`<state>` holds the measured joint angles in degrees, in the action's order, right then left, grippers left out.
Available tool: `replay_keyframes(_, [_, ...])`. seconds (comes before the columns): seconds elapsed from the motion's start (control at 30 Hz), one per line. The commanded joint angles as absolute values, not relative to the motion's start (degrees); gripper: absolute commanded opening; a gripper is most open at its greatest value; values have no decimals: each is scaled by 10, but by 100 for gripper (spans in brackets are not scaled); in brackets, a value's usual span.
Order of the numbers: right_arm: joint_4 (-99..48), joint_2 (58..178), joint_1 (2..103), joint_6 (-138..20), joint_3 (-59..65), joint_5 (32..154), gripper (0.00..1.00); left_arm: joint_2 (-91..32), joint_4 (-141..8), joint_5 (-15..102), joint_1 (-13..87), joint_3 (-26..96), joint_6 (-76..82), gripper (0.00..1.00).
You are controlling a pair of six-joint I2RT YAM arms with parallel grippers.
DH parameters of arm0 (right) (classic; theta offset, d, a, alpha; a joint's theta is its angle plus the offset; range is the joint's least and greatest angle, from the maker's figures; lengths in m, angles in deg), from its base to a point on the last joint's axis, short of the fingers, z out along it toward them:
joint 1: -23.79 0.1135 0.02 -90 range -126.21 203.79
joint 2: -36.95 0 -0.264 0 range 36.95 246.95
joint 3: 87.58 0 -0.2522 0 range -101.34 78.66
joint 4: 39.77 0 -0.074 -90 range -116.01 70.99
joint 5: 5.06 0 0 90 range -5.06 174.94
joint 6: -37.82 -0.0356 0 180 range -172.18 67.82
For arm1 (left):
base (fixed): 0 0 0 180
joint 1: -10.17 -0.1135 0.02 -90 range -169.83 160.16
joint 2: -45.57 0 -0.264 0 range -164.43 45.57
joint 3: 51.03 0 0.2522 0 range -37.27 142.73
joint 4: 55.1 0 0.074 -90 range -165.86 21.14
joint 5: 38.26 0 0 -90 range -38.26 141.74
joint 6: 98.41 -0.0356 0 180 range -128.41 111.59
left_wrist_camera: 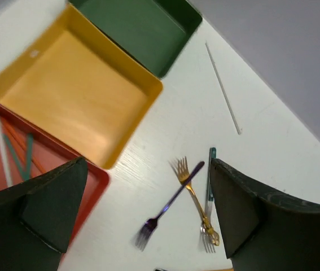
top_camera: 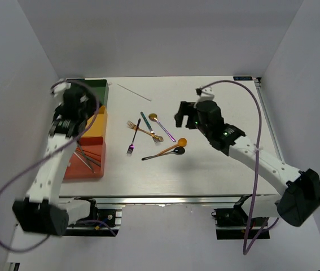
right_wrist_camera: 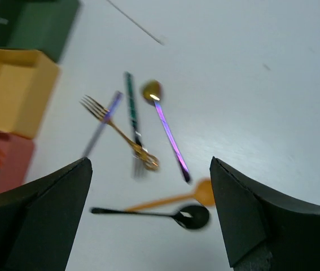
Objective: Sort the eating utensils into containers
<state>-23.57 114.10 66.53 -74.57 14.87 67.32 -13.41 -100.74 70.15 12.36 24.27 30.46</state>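
Loose eating utensils lie mid-table: a purple fork point(top_camera: 132, 139) point(left_wrist_camera: 171, 203) crossing a gold fork point(top_camera: 143, 130) point(left_wrist_camera: 194, 196), a teal-handled fork point(top_camera: 147, 123) point(right_wrist_camera: 132, 112), a purple-handled gold spoon point(top_camera: 161, 126) point(right_wrist_camera: 166, 127), an orange spoon point(top_camera: 169, 148) point(right_wrist_camera: 178, 198), a black spoon point(top_camera: 164, 154) point(right_wrist_camera: 161, 213) and a white chopstick point(top_camera: 134, 92) point(left_wrist_camera: 223, 88). The containers stand in a row at the left: green tray point(top_camera: 98, 89), yellow tray point(top_camera: 96, 123), orange-red tray point(top_camera: 85, 165) holding several chopsticks point(left_wrist_camera: 16, 151). My left gripper point(top_camera: 82, 112) point(left_wrist_camera: 148, 210) hangs open over the trays. Above the spoons my right gripper point(top_camera: 183, 113) point(right_wrist_camera: 151, 210) is open and empty.
The table's far edge runs just behind the green tray and the white chopstick. Grey walls close in the back and both sides. The right arm's cable point(top_camera: 255, 113) loops over the table's right part.
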Motion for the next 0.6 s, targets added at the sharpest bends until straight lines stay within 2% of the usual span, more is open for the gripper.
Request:
replay_keyframes(0.0, [-107,1095,626,-782,213,660,89,-303,-1034,816,227,399,332,98])
replay_keyframes(0.07, [-81,1066,600,-780,235,653,89,-397,-1079,858,275,486,357,98])
replay_keyframes(0.1, [-64,1056,591,-782,242,652,89,-492,-1096,901,290,583,375,98])
replay_keyframes(0.17, [-61,1023,588,-785,268,657,89,-587,-1151,934,323,684,384,98])
replay_keyframes(0.2, [-65,1011,588,-786,277,661,89,-686,-1174,944,330,740,388,98])
replay_keyframes(0.23, [-68,992,584,-788,287,668,89,-737,-1223,949,336,868,389,98])
replay_keyframes(0.33, [-71,967,581,-793,320,697,89,-902,-1285,953,357,1092,393,98])
replay_keyframes(0.4, [-75,957,579,-795,342,723,89,-901,-1186,954,365,1060,389,98])
replay_keyframes(0.43, [-84,946,578,-799,351,733,89,-888,-1136,960,371,978,388,98])
replay_keyframes(0.5, [-96,936,578,-806,381,759,89,-868,-994,964,385,909,358,98])
replay_keyframes(0.57, [-115,916,578,-816,403,780,89,-882,-924,997,411,896,318,98])
